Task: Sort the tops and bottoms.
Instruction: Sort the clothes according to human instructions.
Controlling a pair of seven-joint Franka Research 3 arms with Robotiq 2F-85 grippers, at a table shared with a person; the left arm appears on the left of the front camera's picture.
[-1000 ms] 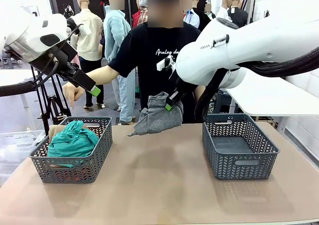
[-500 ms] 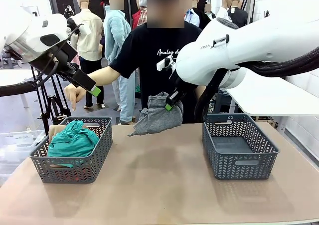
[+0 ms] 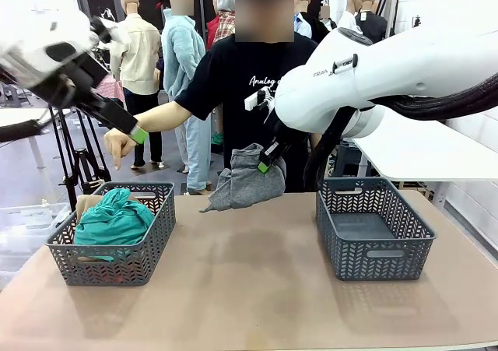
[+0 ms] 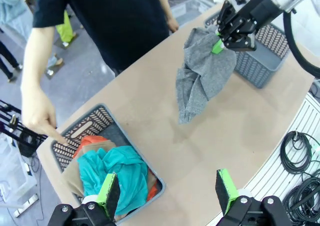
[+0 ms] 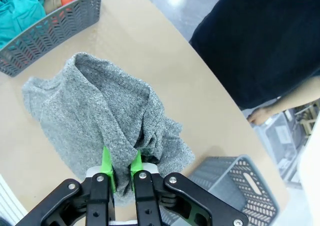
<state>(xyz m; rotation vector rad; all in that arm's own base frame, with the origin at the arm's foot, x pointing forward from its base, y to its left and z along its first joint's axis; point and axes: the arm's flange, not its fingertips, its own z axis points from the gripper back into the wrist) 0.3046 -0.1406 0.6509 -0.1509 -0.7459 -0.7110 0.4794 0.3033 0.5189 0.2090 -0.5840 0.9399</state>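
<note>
Grey garment [image 3: 245, 181] hangs bunched at centre frame in the front view, above the far edge of the table [image 3: 249, 289], clear of the tabletop. Right gripper [image 3: 264, 166] pinches it at the upper right of the bundle; in the right wrist view the green pads are closed tight on a fold of the grey cloth [image 5: 100, 121], right gripper [image 5: 120, 172] at bottom centre.

Teal-green garment [image 3: 114, 215] sits heaped on top in the left basket [image 3: 113, 265], lower left of frame. Left wrist view shows an orange-red garment [image 4: 92, 142] and a tan-beige garment [image 4: 71, 173] under and beside the teal one [image 4: 117, 173] in the same basket.

Right basket [image 3: 373, 234], lower right of frame, holds no cloth that I can see.

Left gripper [image 3: 138, 133] is up at the upper left of the front view, above the left basket, motion-blurred. In the left wrist view its fingers stand wide apart at the bottom edge, nothing between them [image 4: 167, 191].

Person in a black T-shirt [image 3: 241, 86] stands at the far side; one hand [image 3: 118, 145] points down just beside the left gripper, toward the left basket.
</note>
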